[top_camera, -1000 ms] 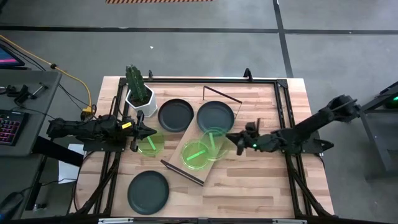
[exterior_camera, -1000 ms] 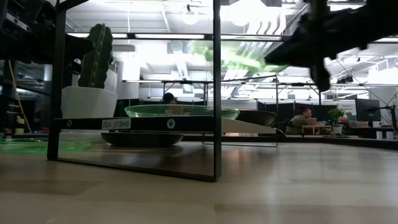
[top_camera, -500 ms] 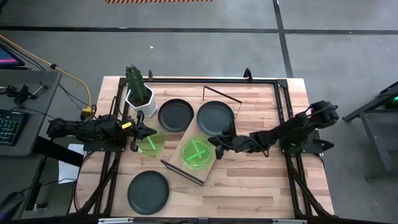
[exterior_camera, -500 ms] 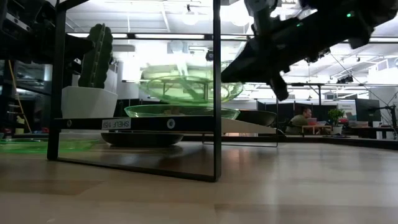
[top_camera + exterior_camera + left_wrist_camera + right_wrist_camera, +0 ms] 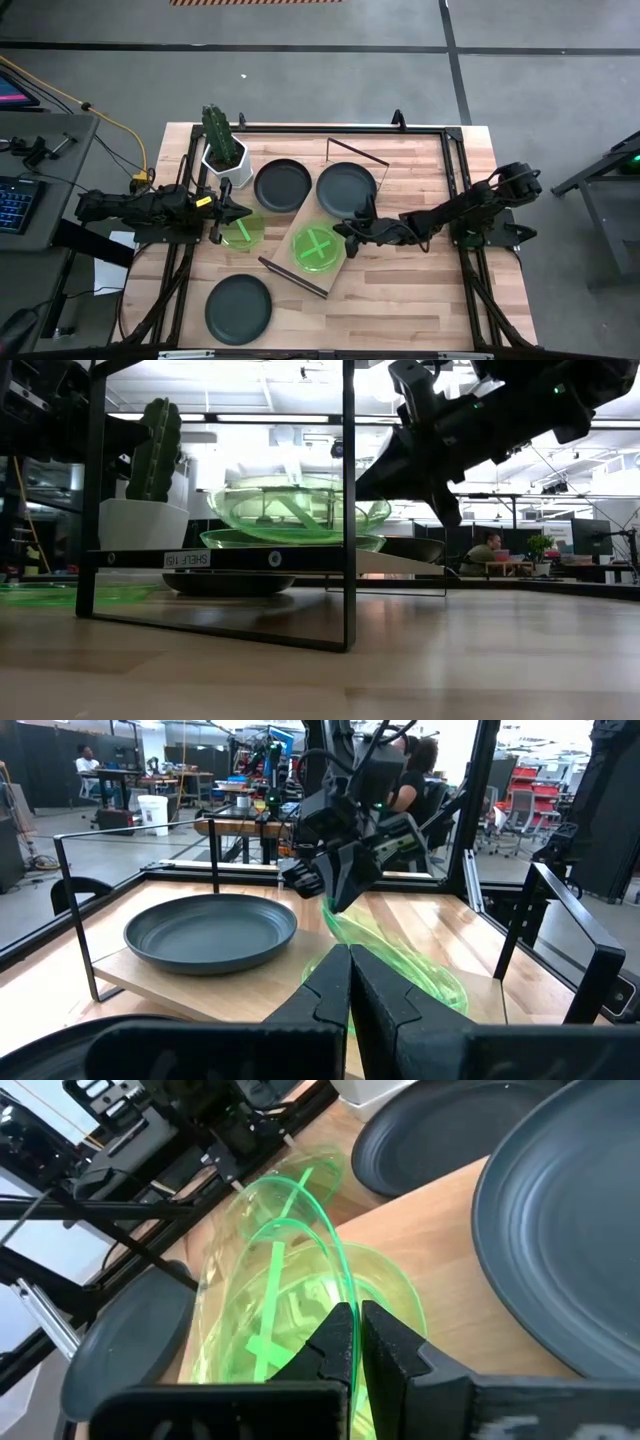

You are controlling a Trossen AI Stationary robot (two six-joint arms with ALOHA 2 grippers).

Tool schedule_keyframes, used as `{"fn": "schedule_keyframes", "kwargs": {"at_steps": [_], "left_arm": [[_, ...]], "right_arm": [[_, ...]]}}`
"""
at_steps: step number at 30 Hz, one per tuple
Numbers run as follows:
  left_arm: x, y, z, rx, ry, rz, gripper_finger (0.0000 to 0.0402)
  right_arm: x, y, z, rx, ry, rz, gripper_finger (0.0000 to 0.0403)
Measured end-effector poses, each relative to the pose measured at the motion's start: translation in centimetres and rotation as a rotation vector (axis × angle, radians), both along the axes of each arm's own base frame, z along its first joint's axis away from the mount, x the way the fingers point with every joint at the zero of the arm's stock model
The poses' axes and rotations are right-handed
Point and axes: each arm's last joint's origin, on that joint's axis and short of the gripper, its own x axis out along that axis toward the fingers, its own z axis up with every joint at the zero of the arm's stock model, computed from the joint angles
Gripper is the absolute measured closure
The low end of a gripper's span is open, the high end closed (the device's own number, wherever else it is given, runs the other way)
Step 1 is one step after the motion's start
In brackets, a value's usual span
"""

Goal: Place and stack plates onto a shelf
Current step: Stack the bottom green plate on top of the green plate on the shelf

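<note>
Right gripper (image 5: 345, 235): fingers pinching green plate's (image 5: 317, 246) rim, above second green plate on shelf (image 5: 340, 265) (left gripper (image 5: 243, 213) fingers pressed together).

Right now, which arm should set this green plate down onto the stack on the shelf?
The right. Its hand grips the green plate by the rim, held just above the other green plate on the shelf. The left hand sits shut beside the cactus pot, off the shelf.
</note>
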Motion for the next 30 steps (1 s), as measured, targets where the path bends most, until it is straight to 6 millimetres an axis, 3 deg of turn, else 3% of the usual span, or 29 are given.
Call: {"fn": "schedule_keyframes", "kwargs": {"at_steps": [18, 30], "left_arm": [[0.00, 0.00, 0.00, 0.000, 0.000, 0.000, 0.0402], [0.00, 0.00, 0.01, 0.000, 0.000, 0.000, 0.0402]], "right_arm": [[-0.03, 0.01, -0.03, -0.025, 0.008, 0.010, 0.0397], [0.09, 0.11, 0.23, -0.048, -0.011, 0.050, 0.0299]]}}
